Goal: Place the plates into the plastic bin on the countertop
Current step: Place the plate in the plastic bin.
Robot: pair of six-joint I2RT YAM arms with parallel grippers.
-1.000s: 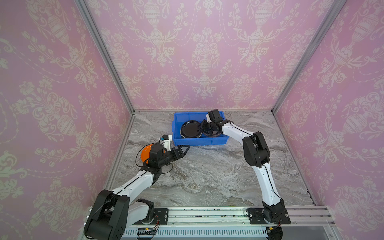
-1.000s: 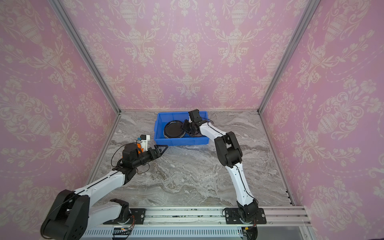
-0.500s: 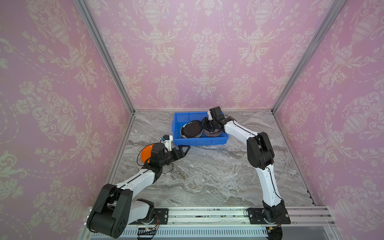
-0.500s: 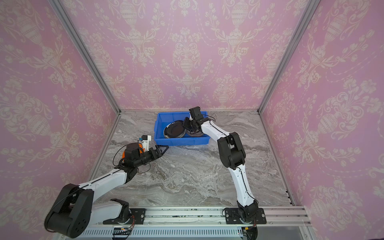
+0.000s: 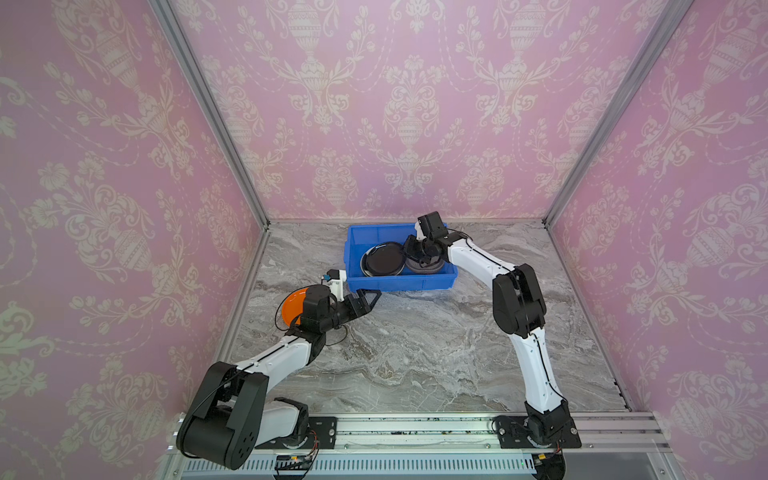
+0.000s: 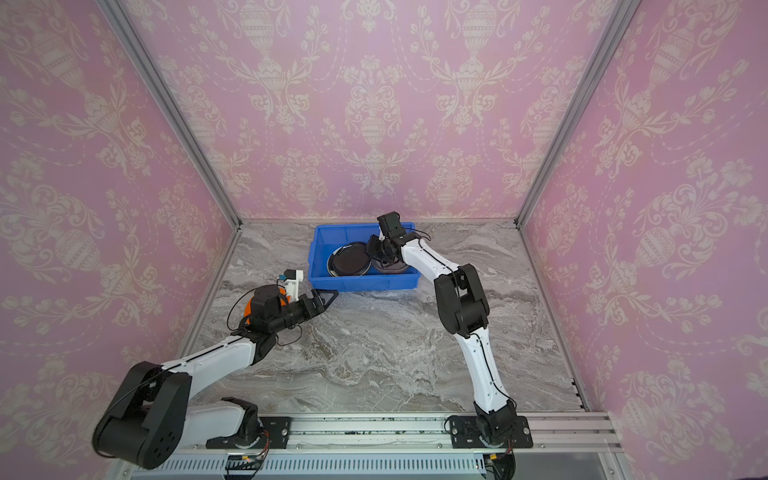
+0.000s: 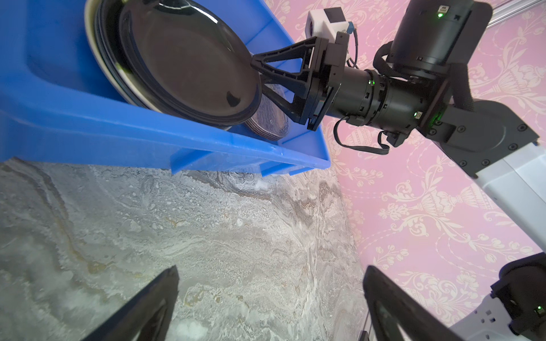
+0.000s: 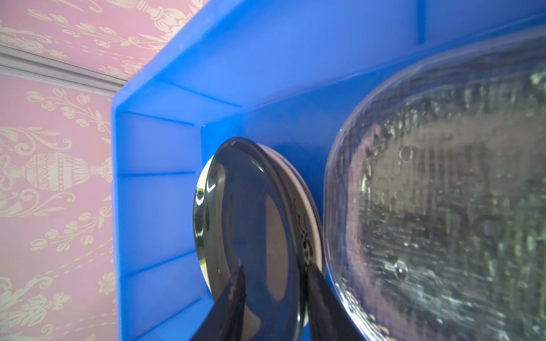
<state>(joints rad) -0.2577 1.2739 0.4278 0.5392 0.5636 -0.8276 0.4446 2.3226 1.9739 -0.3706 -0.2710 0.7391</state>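
The blue plastic bin (image 5: 399,282) (image 6: 361,283) stands at the back of the countertop (image 5: 415,353). Inside it a black plate (image 5: 382,262) (image 8: 251,206) leans tilted on a cream plate with dark marks (image 8: 307,236), beside a stack of glass plates (image 5: 424,266) (image 8: 443,192). My right gripper (image 5: 413,253) (image 8: 274,267) is part open around the black plate's rim, one finger on its face and one behind it. Near the bin's front left corner my left gripper (image 5: 368,301) (image 7: 271,268) hangs open and empty over the marble. An orange plate (image 5: 293,307) lies behind the left wrist.
Pink patterned walls close in the countertop on three sides, with metal corner posts (image 5: 208,108). The orange plate sits close to the left wall. Bare marble spreads in front of the bin down to the arms' base rail (image 5: 415,432).
The right wrist has shifted slightly toward the back wall over the bin, still on the black plate. The left arm has barely moved.
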